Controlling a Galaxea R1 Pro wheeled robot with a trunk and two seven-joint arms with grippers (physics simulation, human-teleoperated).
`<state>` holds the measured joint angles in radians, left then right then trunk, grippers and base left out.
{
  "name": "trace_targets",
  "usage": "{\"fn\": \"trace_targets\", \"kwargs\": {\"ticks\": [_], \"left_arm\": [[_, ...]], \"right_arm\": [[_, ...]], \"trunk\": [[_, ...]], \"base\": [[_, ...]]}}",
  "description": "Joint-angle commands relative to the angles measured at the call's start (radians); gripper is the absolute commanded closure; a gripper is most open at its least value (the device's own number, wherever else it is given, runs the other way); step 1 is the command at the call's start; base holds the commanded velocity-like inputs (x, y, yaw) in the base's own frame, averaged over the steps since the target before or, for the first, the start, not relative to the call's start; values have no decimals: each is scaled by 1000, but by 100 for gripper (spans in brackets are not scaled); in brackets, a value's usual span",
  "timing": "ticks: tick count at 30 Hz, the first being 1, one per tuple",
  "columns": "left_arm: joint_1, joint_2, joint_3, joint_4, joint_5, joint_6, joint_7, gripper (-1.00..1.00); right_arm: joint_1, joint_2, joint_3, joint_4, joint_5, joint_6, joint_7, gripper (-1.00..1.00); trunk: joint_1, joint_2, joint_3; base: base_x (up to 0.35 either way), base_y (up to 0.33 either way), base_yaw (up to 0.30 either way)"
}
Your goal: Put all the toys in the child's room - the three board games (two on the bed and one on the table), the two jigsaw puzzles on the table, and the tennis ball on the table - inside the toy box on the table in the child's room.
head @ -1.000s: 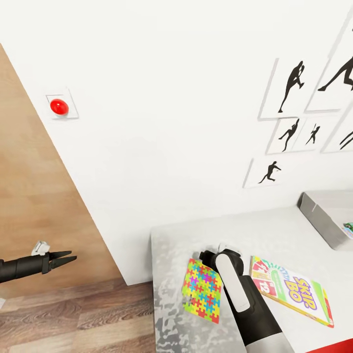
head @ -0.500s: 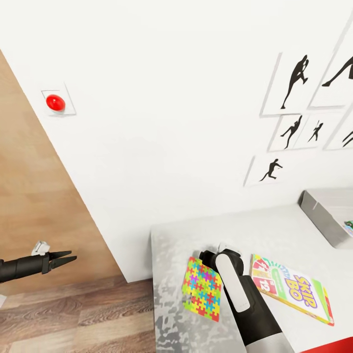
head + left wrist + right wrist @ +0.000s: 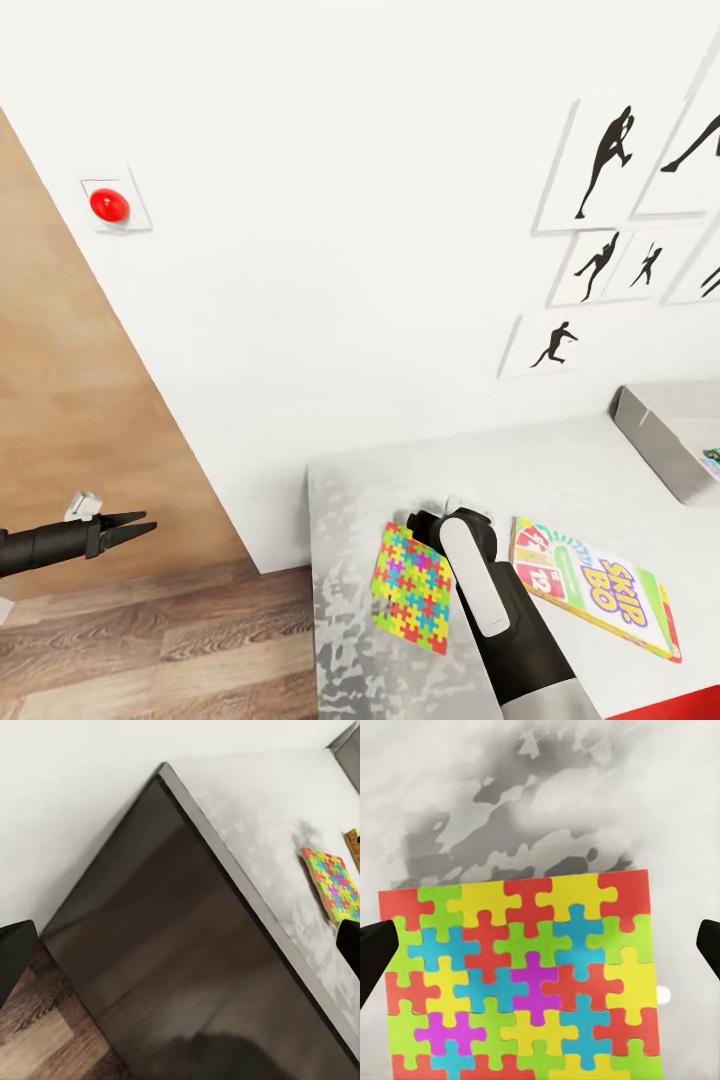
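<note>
Hovering right jaws [image 3: 540, 952] over the puzzle [image 3: 412, 590] on the bench [image 3: 560, 470], spread wide, nothing gripped yet.
Right wrist view: puzzle lies flat between the two dark fingertips [image 3: 375, 956], the right one off the side edge with a gap, the left one overlapping the edge, so the spread looks set to straddle the board for a pick. Right arm [image 3: 500, 620] reaches forward and down over the bench, wrist just past the puzzle's edge. Skip-Bo game [image 3: 595, 590] lies flat just beside the arm, on the far side from the puzzle. Toy box [image 3: 665, 440] stands well beyond the jaws at the bench's far end, something small inside. Left jaws [image 3: 140, 525] spread open, empty, arm held level off the bench over wood floor [image 3: 150, 640].
</note>
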<state>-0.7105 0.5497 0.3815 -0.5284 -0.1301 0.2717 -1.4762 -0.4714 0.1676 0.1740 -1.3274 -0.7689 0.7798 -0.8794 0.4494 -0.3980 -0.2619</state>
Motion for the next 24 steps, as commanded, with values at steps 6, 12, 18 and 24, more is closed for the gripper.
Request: {"fn": "trace_targets", "kwargs": {"ticks": [6, 12, 18, 24], "left_arm": [[-1, -2, 7, -1, -11, 11, -7, -100], [-1, -2, 7, -1, -10, 11, -7, -100], [-1, -2, 7, -1, -11, 11, -7, -100], [-1, -1, 7, -1, -11, 11, -7, -100]], "right_arm": [[-1, 0, 0, -1, -11, 3, -10, -100], [-1, 0, -1, -1, -12, 4, 15, -100], [-1, -2, -3, -1, -8, 5, 51, -100], [-1, -2, -7, -1, -7, 7, 56, -100]], "trunk": [[1, -2, -7], [1, -2, -14], [1, -2, -15], [1, -2, -15]], "base": [[0, 0, 0], [0, 0, 0], [0, 0, 0], [0, 0, 0]]}}
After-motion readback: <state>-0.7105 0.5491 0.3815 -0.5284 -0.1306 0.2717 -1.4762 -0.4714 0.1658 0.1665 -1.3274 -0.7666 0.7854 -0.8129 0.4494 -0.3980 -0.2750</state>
